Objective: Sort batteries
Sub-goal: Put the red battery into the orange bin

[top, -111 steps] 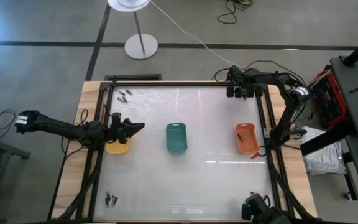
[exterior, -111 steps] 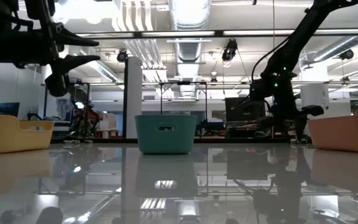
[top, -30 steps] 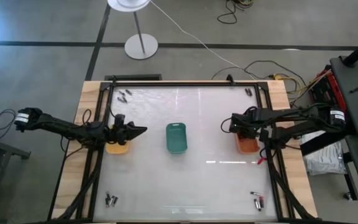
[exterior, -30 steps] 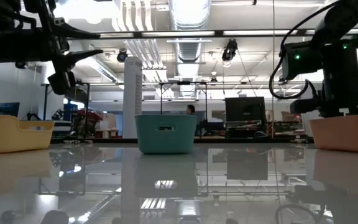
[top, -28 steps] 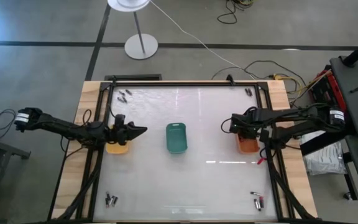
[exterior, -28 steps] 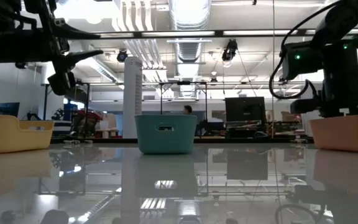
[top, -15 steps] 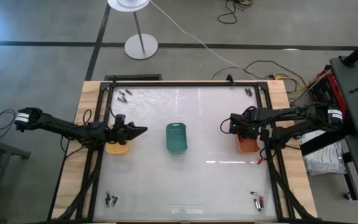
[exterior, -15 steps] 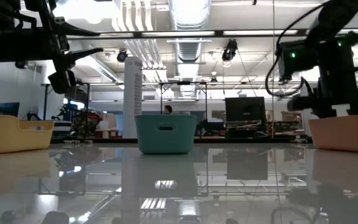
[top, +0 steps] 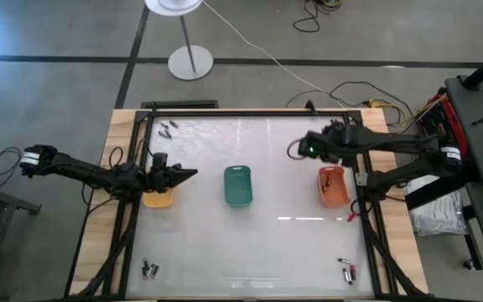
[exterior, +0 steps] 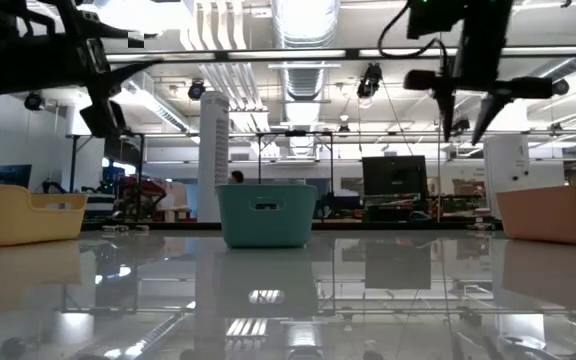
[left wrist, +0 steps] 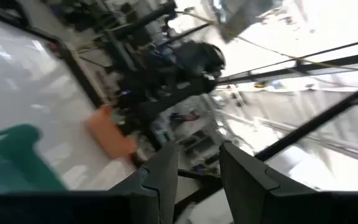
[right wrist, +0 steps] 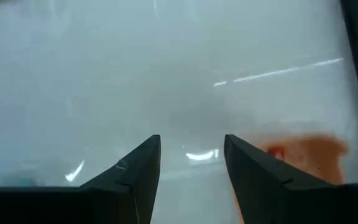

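Right jaws parted and empty above the counter, between loads.

Tiny dark and red cylindrical batteries (top: 348,270) lie in small corner clusters; the next pick wants a square descent onto one cell. Orange oblong tray (top: 333,186) sits nearby. Left jaws (left wrist: 198,167), slightly parted, hold nothing over the yellow tray (top: 158,199). Glossy white counter (top: 283,243); workshop behind.

The left arm reaches in from nine o'clock, its left gripper (top: 187,174) pointing toward three o'clock, fingers (left wrist: 161,176) parted with a clear gap. The right arm stretches from three o'clock, its right gripper (top: 296,149) raised high, fingers (right wrist: 138,163) apart, nothing between them
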You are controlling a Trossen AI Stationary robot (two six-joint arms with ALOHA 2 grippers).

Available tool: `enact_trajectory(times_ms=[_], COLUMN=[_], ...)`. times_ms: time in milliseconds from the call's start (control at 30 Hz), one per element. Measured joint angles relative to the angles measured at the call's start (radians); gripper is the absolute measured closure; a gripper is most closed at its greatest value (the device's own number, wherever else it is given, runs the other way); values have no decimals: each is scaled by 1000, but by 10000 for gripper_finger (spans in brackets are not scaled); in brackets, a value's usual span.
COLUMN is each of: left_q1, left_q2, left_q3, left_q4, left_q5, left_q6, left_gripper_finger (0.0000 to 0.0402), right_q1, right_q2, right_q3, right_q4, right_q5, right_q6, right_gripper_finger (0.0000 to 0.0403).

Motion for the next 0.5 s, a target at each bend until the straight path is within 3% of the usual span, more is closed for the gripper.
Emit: enact_trajectory(times_ms=[167, 333, 500], left_q1=[0, 1, 14], left_q2=[-1, 0, 0], left_q3=[0, 0, 0], left_q4=[59, 102, 107], left_q5=[54, 78, -37], left_q6=[3, 20, 73], left_gripper_finger=[301, 301, 301], right_q1=[-208, -377, -576], right_q2=[95, 277, 502], right_q3=[78, 218, 356], right_q4=[14, 57, -10], right_q5=[-24, -59, -230], right_q6=[-200, -489, -803], right_gripper_finger=[247, 268, 287])
